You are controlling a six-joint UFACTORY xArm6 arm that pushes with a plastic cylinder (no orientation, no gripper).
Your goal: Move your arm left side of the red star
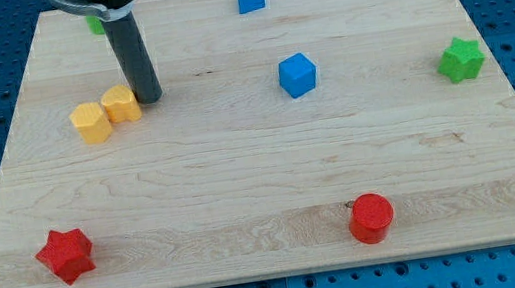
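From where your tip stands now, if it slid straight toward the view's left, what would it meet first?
My tip sits just right of two yellow blocks. Heading left, it would meet the nearer yellow block first, likely at once, then push it into the second yellow block. The red star lies well below that line.

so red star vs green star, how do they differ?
Colour: the red star is red, the green star green. Place: the red star sits near the board's bottom-left corner, the green star near the right edge, higher in the view. My tip is beside the yellow blocks, far from both stars. Shared: both are star-shaped, each with no other block touching it.
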